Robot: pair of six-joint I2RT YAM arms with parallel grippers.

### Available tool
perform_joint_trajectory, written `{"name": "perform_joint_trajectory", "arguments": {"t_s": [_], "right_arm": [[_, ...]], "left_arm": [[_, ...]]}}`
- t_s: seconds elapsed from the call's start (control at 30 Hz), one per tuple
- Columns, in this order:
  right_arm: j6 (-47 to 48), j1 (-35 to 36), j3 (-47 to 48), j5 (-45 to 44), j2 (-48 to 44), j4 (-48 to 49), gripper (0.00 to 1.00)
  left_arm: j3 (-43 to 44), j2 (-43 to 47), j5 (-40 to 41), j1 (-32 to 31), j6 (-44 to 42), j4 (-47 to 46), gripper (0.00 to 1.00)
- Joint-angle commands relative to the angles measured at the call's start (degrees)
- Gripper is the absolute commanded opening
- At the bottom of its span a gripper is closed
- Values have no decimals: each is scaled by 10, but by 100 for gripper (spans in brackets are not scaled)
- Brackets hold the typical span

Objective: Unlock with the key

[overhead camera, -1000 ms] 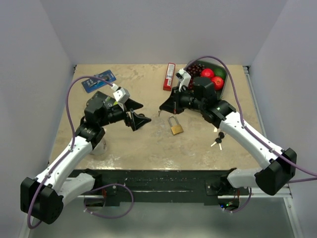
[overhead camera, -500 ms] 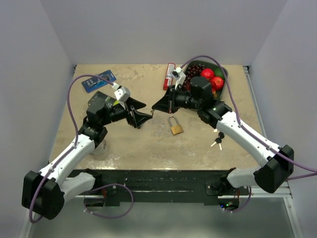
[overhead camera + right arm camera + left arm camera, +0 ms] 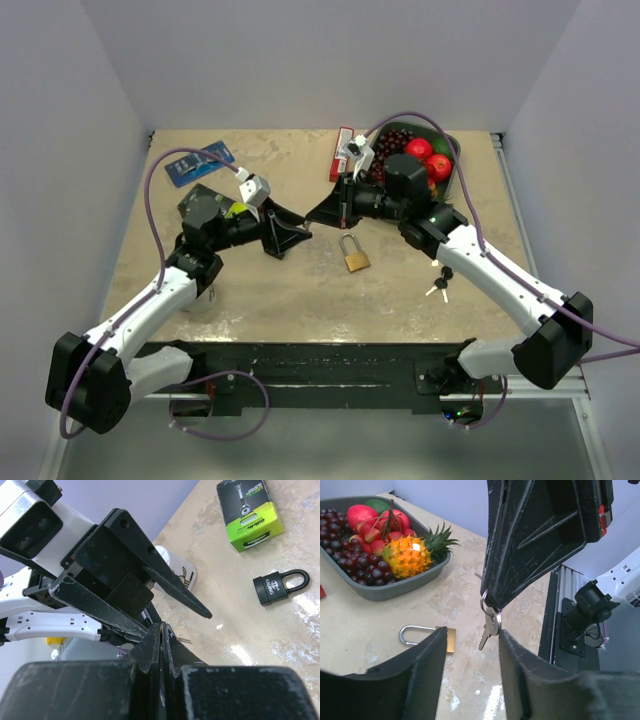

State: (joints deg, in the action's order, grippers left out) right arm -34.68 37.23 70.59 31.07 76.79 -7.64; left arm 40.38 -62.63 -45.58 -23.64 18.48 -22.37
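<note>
Two claws meet in the air above the middle of the worktop (image 3: 300,300). The right claw (image 3: 490,597) is clamped tight on a key ring (image 3: 487,611), and the keys (image 3: 488,630) hang from it with their tips down. The left claw (image 3: 471,635) stands partly open, with one finger on each side of the hanging keys. A gap shows on one side, so it grips nothing.

A brass padlock (image 3: 354,257) lies flat on the worktop just on the near side of the two claws, its shackle pointing to the far edge. A set of loose keys (image 3: 440,284) lies nearer the right edge, beside the right arm. A grey fruit tray (image 3: 405,587) sits in the far right corner. The right wrist camera also shows a black padlock (image 3: 277,587) lying near a green box (image 3: 248,511) and a white cup (image 3: 177,570).
</note>
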Motion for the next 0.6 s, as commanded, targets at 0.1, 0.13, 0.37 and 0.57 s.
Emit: {"name": "perform_joint_trajectory", "arguments": {"t_s": [0.1, 0.13, 0.37, 0.57], "right_arm": [[-8, 4, 9, 10, 8, 27, 0], [-7, 3, 9, 7, 8, 25, 0], [-4, 4, 10, -26, 5, 9, 0], [33, 3, 10, -64, -2, -35, 0]], "left_arm": [[0, -9, -17, -9, 2, -40, 29], [0, -9, -17, -10, 2, -38, 26], [3, -7, -6, -13, -12, -12, 0], [23, -6, -4, -14, -75, 74, 0]]}}
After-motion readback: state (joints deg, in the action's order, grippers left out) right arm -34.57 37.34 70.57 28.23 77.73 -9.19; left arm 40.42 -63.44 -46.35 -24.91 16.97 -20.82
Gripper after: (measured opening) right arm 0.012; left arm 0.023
